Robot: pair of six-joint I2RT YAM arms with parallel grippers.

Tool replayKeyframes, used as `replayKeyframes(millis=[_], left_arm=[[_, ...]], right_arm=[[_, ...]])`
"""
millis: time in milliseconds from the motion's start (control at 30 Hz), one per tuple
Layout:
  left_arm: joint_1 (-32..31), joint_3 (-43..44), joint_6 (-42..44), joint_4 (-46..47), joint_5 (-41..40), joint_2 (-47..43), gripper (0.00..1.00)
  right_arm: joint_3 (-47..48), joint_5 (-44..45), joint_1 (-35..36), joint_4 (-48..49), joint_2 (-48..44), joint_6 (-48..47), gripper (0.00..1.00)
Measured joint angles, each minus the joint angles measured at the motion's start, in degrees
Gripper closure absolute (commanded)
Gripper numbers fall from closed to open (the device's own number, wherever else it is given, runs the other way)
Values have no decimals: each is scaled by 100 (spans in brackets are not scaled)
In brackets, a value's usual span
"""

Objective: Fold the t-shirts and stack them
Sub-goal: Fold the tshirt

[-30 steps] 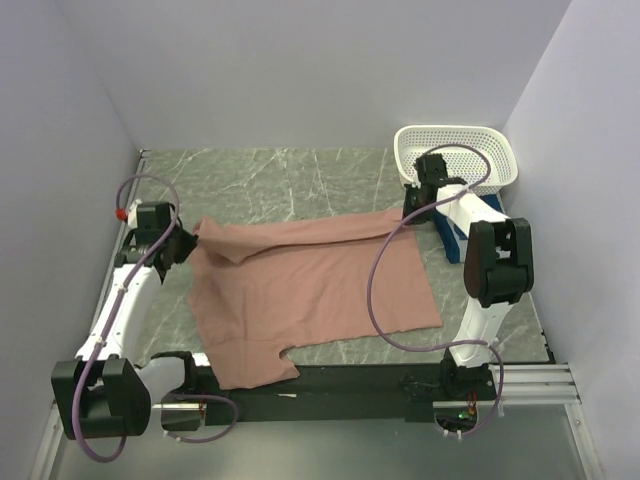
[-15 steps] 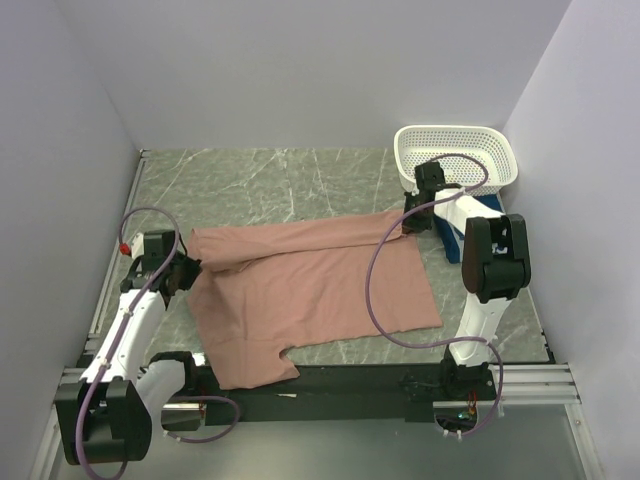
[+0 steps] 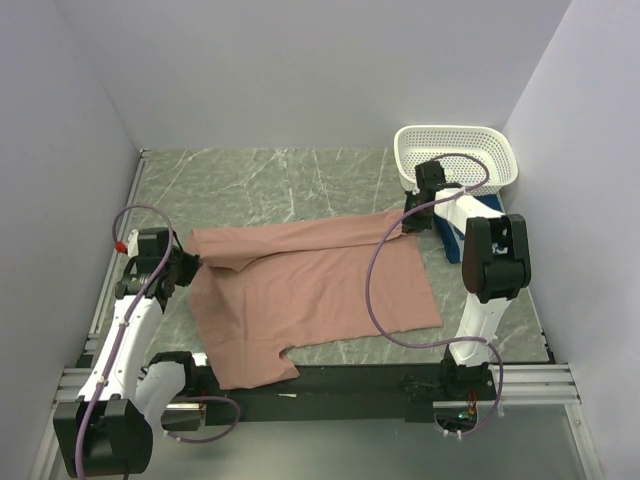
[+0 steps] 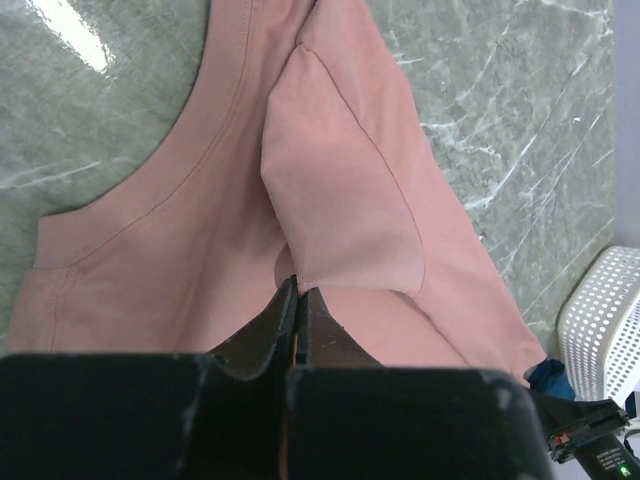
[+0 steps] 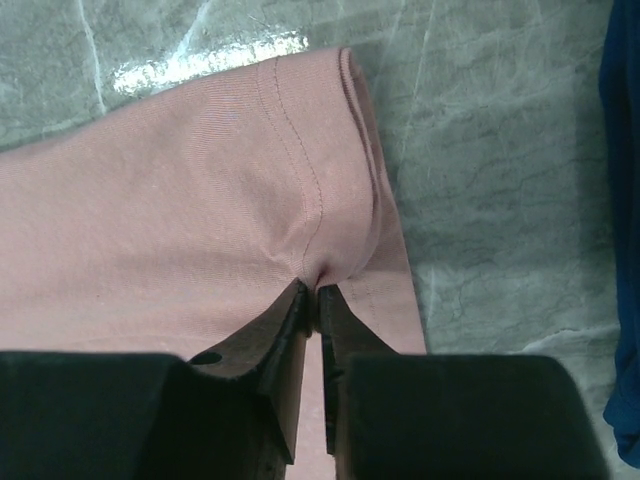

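The dusty-pink t-shirt [image 3: 310, 290] lies spread on the marble table, its far edge folded over toward me. My left gripper [image 3: 190, 265] is shut on a folded flap at the shirt's left side; the left wrist view shows the pink cloth [image 4: 340, 200] pinched at the tips of the gripper [image 4: 297, 287]. My right gripper [image 3: 408, 218] holds the far right corner. In the right wrist view the hemmed pink cloth [image 5: 200, 180] puckers into the nearly closed tips of the gripper [image 5: 313, 288]. The blue t-shirt [image 3: 450, 245] lies mostly hidden under the right arm, and a strip of it [image 5: 625, 200] shows.
A white perforated basket [image 3: 500, 150] stands at the back right corner, just behind the right gripper, and also shows at the edge of the left wrist view [image 4: 600, 320]. Walls close in the table on the left, back and right. Bare marble [image 3: 270, 185] lies behind the shirt.
My left gripper has drawn back toward me, carrying the pink flap with it. The right gripper has barely moved, and its jaws have eased slightly apart.
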Motion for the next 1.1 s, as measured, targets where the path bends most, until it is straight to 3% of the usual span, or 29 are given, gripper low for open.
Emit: replayKeyframes(millis=[67, 100, 167, 267, 300, 500, 600, 833, 1100], left_arm=[[0, -17, -4, -22, 4, -24, 96], [0, -48, -9, -20, 4, -26, 87], [0, -151, -39, -33, 13, -28, 81], [0, -262, -59, -151, 15, -70, 57], [0, -262, -68, -208, 15, -127, 44], [0, -39, 116, -531, -11, -660, 7], [0, 251, 334, -649, -79, -855, 1], [0, 789, 1338, -774, -459, -975, 1], [0, 1054, 2240, -503, -592, -752, 1]], right_arm=[[0, 9, -2, -2, 0, 35, 73], [-2, 26, -2, -4, 0, 57, 66], [-4, 33, -2, -2, -4, 92, 62], [-83, 24, -11, 4, -83, 153, 56], [-125, 13, -13, -4, -140, 173, 54], [-487, -221, -22, -50, -1051, 442, 47], [-662, -389, -22, -52, -1797, 570, 40], [-1386, -680, -37, 39, -3611, 730, 34], [-1880, -925, -81, 269, -4059, 824, 34]])
